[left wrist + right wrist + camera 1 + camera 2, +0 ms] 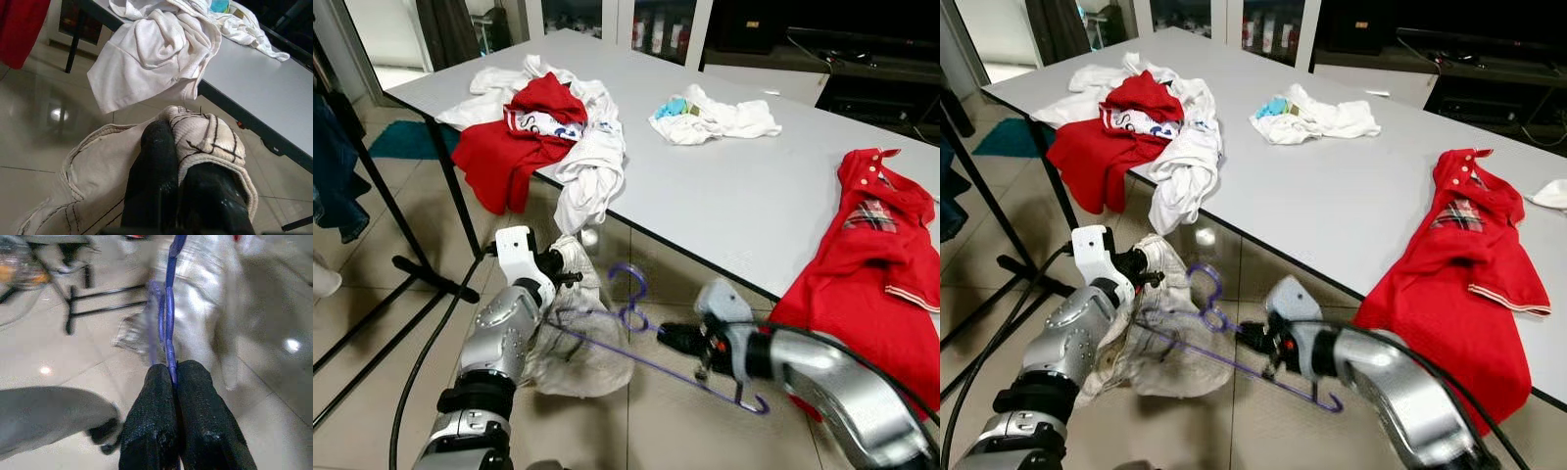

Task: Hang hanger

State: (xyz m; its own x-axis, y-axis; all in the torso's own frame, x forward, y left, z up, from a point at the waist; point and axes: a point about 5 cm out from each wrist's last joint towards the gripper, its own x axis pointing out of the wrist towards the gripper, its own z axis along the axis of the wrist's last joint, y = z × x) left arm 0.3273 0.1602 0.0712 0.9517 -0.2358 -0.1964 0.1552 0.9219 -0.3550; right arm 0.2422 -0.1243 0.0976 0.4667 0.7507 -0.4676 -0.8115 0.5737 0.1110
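Observation:
A purple wire hanger (pixel 636 313) hangs low in front of the table, in front of a cream garment (pixel 573 343). My right gripper (pixel 674 338) is shut on the hanger near its hook; in the right wrist view the black fingers (pixel 168 426) pinch the purple wire (pixel 168 323). My left gripper (pixel 566 269) is shut on the cream garment's upper edge, and the left wrist view shows its fingers (pixel 161 171) clamped over stitched cream fabric (pixel 205 137).
The grey table (pixel 734 186) carries a pile of red and white clothes (pixel 543 127) at its left end, a white bundle (pixel 715 117) in the middle and a red polo shirt (pixel 871 255) draped over the right edge. A black rack base (pixel 421 274) stands on the tiled floor at left.

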